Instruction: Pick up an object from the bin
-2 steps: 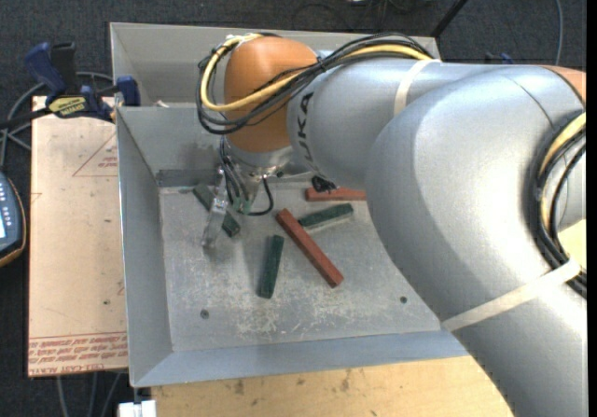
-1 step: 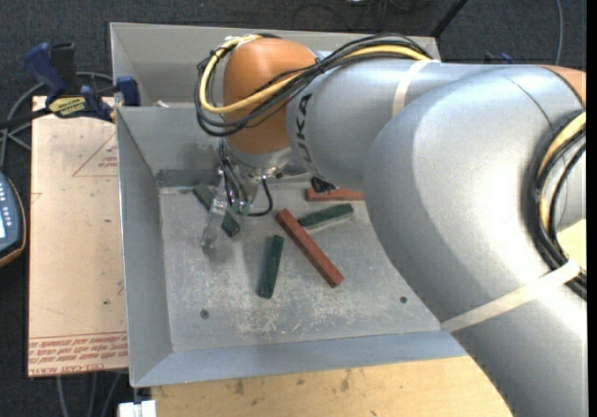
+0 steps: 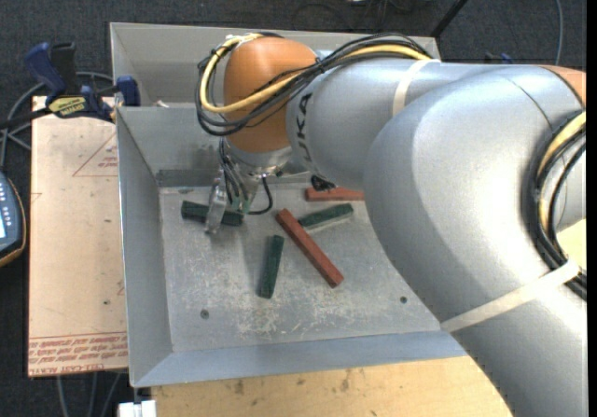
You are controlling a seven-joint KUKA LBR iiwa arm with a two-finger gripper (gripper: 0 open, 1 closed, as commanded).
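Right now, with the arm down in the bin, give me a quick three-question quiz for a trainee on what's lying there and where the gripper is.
1. True or false: in this view the dark green stick lies left of the long red-brown bar.
2. Which thing is nearest the gripper?
A. the dark green block farthest left
B. the dark green stick
C. the long red-brown bar
3. What colour is the cover on the robot's wrist?

Key: 1 true; 2 A; 3 orange.
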